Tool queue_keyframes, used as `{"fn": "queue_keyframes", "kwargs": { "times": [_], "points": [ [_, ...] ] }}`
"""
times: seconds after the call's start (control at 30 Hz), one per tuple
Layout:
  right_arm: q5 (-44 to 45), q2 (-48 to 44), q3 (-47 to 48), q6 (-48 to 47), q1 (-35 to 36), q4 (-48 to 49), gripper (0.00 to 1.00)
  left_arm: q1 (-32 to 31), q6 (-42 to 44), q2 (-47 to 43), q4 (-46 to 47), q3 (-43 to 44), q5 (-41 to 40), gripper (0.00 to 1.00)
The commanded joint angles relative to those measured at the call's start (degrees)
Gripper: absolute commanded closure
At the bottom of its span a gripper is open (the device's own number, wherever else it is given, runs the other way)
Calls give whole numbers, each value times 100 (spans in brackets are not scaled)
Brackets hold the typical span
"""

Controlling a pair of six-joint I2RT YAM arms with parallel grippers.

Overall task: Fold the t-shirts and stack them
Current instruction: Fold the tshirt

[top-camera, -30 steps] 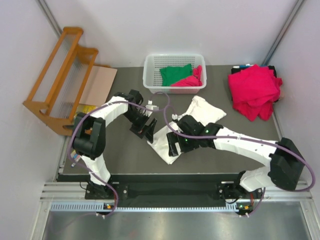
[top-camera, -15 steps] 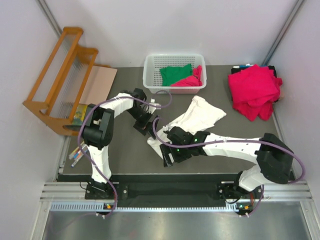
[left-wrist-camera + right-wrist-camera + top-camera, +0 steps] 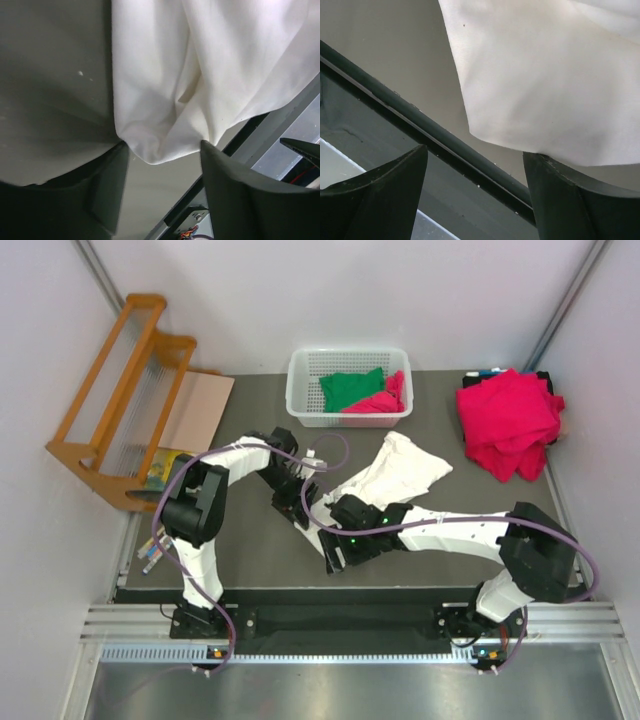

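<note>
A white t-shirt (image 3: 402,466) lies crumpled in a diagonal strip on the dark table. My left gripper (image 3: 297,507) is at its left edge. In the left wrist view one rounded corner of the white t-shirt (image 3: 165,75) hangs between the open fingers of the left gripper (image 3: 162,145), touching both tips. My right gripper (image 3: 335,552) is at the shirt's near end by the table's front edge. It is open, with the white t-shirt (image 3: 545,75) lying on the table beyond its right fingertip (image 3: 570,200). A green t-shirt (image 3: 350,388) and a pink t-shirt (image 3: 386,400) lie in the basket.
The white lattice basket (image 3: 300,390) stands at the back centre. A heap of crimson-pink t-shirts (image 3: 508,418) lies at the back right. A wooden rack (image 3: 120,400) and a cardboard sheet (image 3: 198,405) stand at the left. The table's front rail (image 3: 420,135) runs just under the right gripper.
Both grippers have moved toward the near end of the white t-shirt. The left jaws have narrowed around the shirt's corner, and the right jaws have narrowed slightly.
</note>
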Motion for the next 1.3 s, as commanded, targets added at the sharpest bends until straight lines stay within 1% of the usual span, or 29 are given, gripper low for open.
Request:
{"fn": "queue_keyframes", "kwargs": {
  "times": [0.0,0.07,0.13,0.2,0.4,0.5,0.6,0.63,0.67,0.7,0.77,0.8,0.87,0.9,1.03,1.1,1.27],
  "points": [
    [60,118,198,7,-21,383,24,-53,135,-335,263,-179,-117,45],
    [34,162,224,7,-21,436,24,-53,126,-327,298,-197,-143,55],
    [34,223,242,7,-30,479,25,-53,126,-318,298,-179,-117,58],
    [25,293,251,-10,-39,515,27,-53,118,-300,307,-135,-117,66],
    [25,408,259,-81,-126,559,34,-53,100,-292,298,-82,-82,74],
    [42,434,303,-125,-197,568,39,-53,117,-292,272,-91,-91,77],
    [77,435,374,-160,-267,550,50,-53,135,-292,263,-117,-90,81],
    [86,434,374,-160,-285,567,57,-53,144,-283,254,-118,-90,85],
    [86,426,382,-160,-293,568,61,-53,153,-283,254,-118,-99,86],
    [86,434,382,-160,-294,550,70,-53,179,-283,219,-100,-117,87],
    [86,417,356,-151,-294,541,77,-53,188,-283,210,-74,-152,91],
    [95,417,339,-134,-294,541,84,-53,197,-274,210,-74,-161,92],
    [86,382,268,-107,-294,524,90,-53,214,-256,201,-56,-222,97],
    [86,356,225,-90,-302,524,95,-53,223,-239,201,-39,-222,99],
    [86,259,93,-19,-293,445,100,-53,249,-186,158,23,-257,100],
    [78,136,-30,42,-294,322,100,-53,372,-169,35,76,-214,100],
    [34,-408,-452,156,-285,76,100,-114,977,-318,-895,322,-11,100]
  ]
}}
